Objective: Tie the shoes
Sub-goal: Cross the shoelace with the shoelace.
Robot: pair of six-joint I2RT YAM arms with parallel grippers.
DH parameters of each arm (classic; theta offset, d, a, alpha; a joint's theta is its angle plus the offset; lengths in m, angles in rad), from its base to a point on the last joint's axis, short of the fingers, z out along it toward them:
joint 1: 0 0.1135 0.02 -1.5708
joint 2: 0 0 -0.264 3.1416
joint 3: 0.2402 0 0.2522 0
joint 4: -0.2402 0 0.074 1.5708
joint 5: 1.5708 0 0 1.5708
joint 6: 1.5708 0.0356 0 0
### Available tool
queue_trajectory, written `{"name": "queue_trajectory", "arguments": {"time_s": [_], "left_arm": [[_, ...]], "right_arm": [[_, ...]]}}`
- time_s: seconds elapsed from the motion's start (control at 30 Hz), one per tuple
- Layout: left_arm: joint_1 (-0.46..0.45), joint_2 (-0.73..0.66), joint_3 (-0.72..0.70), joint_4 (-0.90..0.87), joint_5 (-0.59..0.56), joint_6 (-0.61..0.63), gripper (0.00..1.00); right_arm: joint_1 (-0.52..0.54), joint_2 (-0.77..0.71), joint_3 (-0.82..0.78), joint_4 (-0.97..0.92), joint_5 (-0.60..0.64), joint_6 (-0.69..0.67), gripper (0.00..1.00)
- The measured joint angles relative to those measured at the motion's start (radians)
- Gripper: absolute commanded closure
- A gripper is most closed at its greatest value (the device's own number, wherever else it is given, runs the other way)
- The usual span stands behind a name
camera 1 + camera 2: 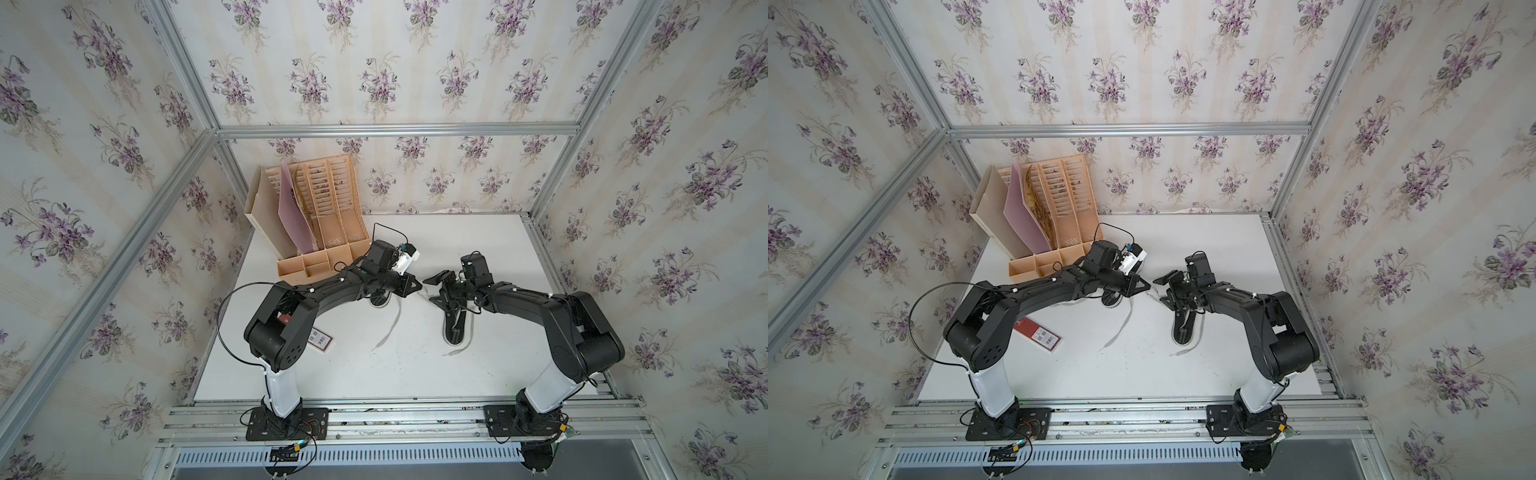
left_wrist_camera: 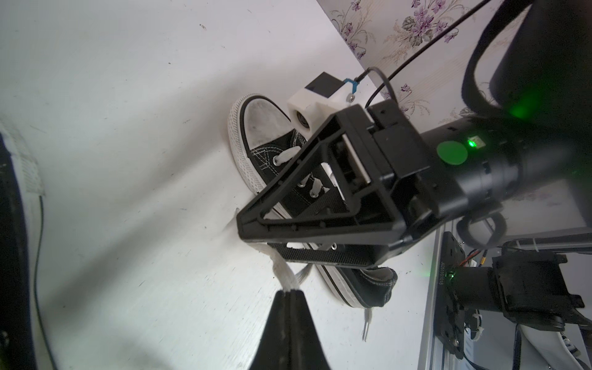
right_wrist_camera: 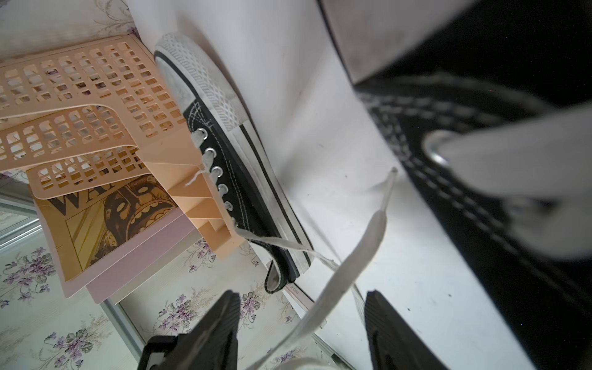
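Observation:
Two black shoes with white toe caps lie on the white table, one mostly under my left arm and one under my right arm. In the left wrist view my left gripper is shut on a flat white lace coming from the right-hand shoe. In both top views the grippers meet between the shoes. My right gripper stands open. A lace runs through its gap without touching either of the fingers. The other shoe lies beyond it.
A peach file organiser with papers stands at the back left, close to the left-hand shoe. A red card lies under my left arm. Loose lace ends trail toward the front. Aluminium rails border the table.

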Motion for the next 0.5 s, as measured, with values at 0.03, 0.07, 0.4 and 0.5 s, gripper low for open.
{"name": "queue_trajectory", "arguments": {"time_s": [0.03, 0.07, 0.4, 0.5], "left_arm": [[0.0, 0.0, 0.0, 0.0, 0.003, 0.0, 1.0], [0.0, 0.0, 0.0, 0.0, 0.005, 0.0, 1.0], [0.001, -0.002, 0.002, 0.0, 0.021, 0.005, 0.93], [0.003, -0.013, -0.001, 0.008, 0.026, 0.012, 0.69]], "right_arm": [[0.003, 0.008, 0.003, 0.001, -0.002, 0.001, 0.33], [0.006, 0.016, 0.005, 0.006, -0.005, 0.003, 0.33], [0.005, 0.041, 0.086, 0.005, 0.011, 0.01, 1.0], [-0.011, 0.002, 0.118, -0.041, 0.034, -0.059, 1.0]]}}
